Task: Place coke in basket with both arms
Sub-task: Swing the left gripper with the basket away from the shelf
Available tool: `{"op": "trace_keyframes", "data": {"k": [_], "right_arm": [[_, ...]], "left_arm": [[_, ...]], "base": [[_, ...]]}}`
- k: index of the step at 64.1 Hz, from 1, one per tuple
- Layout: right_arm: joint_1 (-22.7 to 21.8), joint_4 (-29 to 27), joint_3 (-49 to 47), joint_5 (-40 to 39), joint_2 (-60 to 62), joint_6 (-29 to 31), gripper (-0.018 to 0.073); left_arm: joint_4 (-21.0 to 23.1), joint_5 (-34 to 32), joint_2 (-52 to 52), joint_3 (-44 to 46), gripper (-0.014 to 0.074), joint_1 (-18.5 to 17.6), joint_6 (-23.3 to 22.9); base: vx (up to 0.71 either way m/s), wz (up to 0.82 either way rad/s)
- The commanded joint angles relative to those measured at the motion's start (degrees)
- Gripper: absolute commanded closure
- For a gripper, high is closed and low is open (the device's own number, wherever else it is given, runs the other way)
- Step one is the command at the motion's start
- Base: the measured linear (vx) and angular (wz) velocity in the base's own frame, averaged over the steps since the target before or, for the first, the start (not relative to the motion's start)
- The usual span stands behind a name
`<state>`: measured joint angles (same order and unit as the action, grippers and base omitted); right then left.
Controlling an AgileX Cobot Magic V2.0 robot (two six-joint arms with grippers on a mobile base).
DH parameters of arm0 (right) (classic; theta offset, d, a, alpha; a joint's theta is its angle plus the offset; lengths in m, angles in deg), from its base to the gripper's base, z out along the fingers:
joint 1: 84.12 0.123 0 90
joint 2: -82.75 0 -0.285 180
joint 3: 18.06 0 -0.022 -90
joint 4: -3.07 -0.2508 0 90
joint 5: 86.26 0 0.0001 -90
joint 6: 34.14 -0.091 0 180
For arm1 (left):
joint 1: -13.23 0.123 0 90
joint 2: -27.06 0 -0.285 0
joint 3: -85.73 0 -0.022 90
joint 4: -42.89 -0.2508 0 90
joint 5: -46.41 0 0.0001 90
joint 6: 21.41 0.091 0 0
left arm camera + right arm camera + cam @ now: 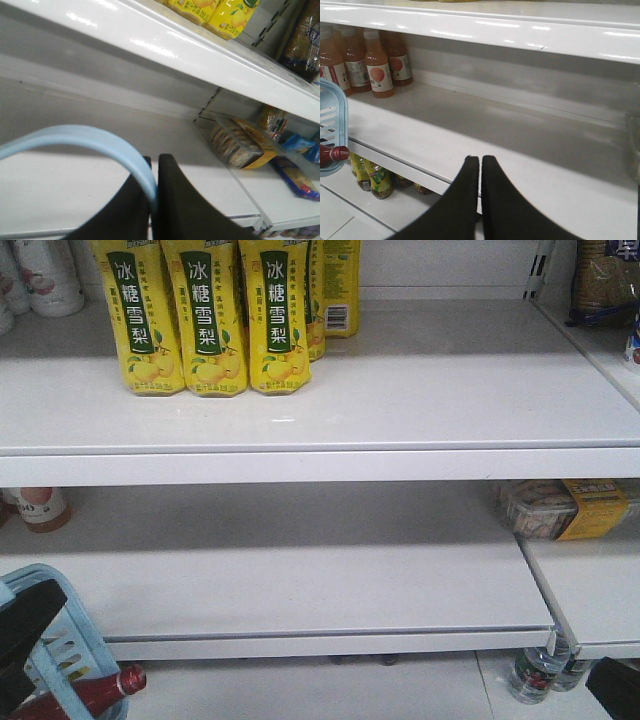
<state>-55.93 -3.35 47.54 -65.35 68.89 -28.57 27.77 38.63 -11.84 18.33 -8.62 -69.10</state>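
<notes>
- Front view: coke lies tilted in the basket at 7 o'clock of the frame, red cap pointing to 3 o'clock past the rim; lower body hidden.
- Left gripper has its jaws pinched on the light blue basket handle, which arcs off toward 9 o'clock in the left wrist view.
- Right gripper jaws pressed together, nothing between them; it hangs over the front edge of the middle shelf.
- Right wrist view: basket at 9 o'clock, coke cap poking out over its edge.
- Top shelf: three yellow pear-drink cartons in the front row, more behind, count unclear.
- Four orange juice bottles at 10 o'clock on the middle shelf in the right wrist view.
- One clear snack tub with yellow label at 3 o'clock.
- Clear water bottles under the shelf at 5 o'clock, at least two.
- Green-labelled bottles on the lowest shelf, number unclear.
</notes>
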Motion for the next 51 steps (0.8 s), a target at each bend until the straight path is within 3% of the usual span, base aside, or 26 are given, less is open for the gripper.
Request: {"op": "trace_keyframes", "data": {"k": [1,15,26,39,51], "right_arm": [[-0.08,0.25,-1.57,-4.6,-0.57,0.15,0.0561],[-0.08,0.25,-1.57,-4.6,-0.57,0.21,0.0561],[-0.08,0.25,-1.57,-4.6,-0.57,0.21,0.0561],[-0.08,0.25,-1.57,-4.6,-0.57,0.21,0.0561],[-0.08,0.25,-1.57,-4.6,-0.57,0.32,0.0561]], "left_arm": [[-0.97,-7.53,1.98,2.01,0.0603,-0.39,8.24],[-1.06,-11.36,6.26,-2.22,0.0603,-0.39,15.73],[-1.01,-16.03,10.41,-9.59,0.0603,-0.39,18.44],[0.2,-3.53,17.57,-10.04,0.0603,0.46,20.74],[5.43,4.77,24.6,-10.04,0.0603,5.12,26.61]], "base": [[0.0,0.0],[0.0,0.0],[0.0,0.0],[0.0,0.0],[0.0,0.0]]}}
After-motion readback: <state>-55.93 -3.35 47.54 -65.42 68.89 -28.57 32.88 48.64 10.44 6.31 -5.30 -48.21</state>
